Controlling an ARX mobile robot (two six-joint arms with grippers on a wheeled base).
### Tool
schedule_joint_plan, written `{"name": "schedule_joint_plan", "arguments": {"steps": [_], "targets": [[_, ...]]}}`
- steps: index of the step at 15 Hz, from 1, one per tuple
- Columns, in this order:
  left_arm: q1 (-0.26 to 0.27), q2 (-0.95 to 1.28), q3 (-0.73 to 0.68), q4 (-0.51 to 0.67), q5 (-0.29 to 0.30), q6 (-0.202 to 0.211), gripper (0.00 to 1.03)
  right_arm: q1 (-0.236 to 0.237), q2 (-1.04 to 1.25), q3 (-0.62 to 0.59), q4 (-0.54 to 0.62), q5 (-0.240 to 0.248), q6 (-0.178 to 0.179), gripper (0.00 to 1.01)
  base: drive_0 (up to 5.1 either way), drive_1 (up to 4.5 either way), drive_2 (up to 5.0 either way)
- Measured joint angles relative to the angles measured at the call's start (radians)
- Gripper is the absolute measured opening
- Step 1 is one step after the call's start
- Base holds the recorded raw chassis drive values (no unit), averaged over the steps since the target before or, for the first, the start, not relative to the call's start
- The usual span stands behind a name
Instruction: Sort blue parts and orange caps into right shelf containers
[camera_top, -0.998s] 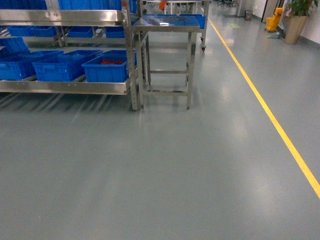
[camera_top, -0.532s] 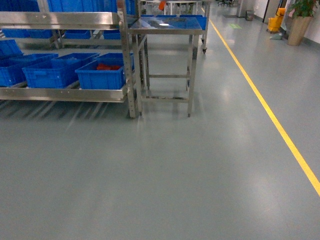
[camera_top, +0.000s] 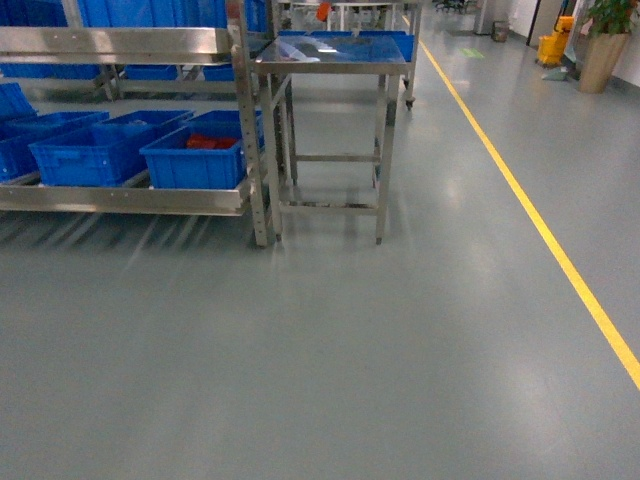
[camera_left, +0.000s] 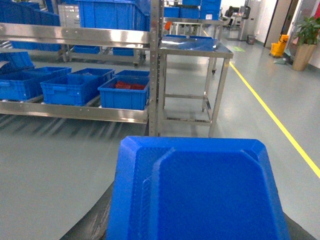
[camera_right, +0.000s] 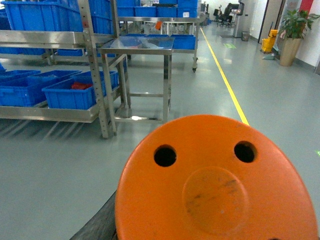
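Shifted leftward and slightly lower in the head view since the earlier frames: steel shelf rack (camera_top: 130, 195) and steel table (camera_top: 330, 60), with fewer crates visible at the left edge. Far left, on the rack's lower level: row of right shelf containers (camera_top: 95, 152), bright blue, ribbed, side by side; rightmost crate (camera_top: 195, 160) holding red-orange pieces, just beside the rack's corner post. Upper rack level: more blue crates, cut off by the top edge. Immediately right of the rack, touching or nearly touching it: steel table with blue-tinted top and open leg frame. Right side: yellow floor line (camera_top: 540, 230) running from far to near across grey floor (camera_top: 330, 370). Far right corner: potted plant (camera_top: 605, 40) and yellow bucket (camera_top: 552, 42). Left wrist view: blue part (camera_left: 197, 192), a flat moulded piece with chamfered corners, filling the near foreground, rack and crates beyond at left. Right wrist view: orange cap (camera_right: 215, 182), rounded, with two dark holes and a circular recess, filling the near foreground. Both grippers' fingers just visible in the wrist views; left and right alike, jaws partway closed, each piece held directly before its wrist camera. Both pieces well apart from the crates.
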Motion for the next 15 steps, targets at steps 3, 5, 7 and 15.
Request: {"name": "schedule_joint_plan", "arguments": {"steps": [3, 5, 7, 15], "targets": [[0.0, 0.0, 0.0, -0.003, 0.001, 0.0, 0.41, 0.0, 0.0, 0.0, 0.001, 0.0, 0.0, 0.44, 0.1, 4.41, -4.2], [0.0, 0.0, 0.0, 0.0, 0.0, 0.0, 0.41, 0.0, 0.0, 0.0, 0.002, 0.0, 0.0, 0.44, 0.1, 4.4, -4.2], [0.0, 0.0, 0.0, -0.003, -0.001, 0.0, 0.41, 0.0, 0.0, 0.0, 0.001, 0.0, 0.0, 0.44, 0.0, 4.34, -4.3], [0.0, 0.0, 0.0, -0.002, 0.0, 0.0, 0.41, 0.0, 0.0, 0.0, 0.002, 0.0, 0.0, 0.44, 0.0, 4.34, -4.2]]}}
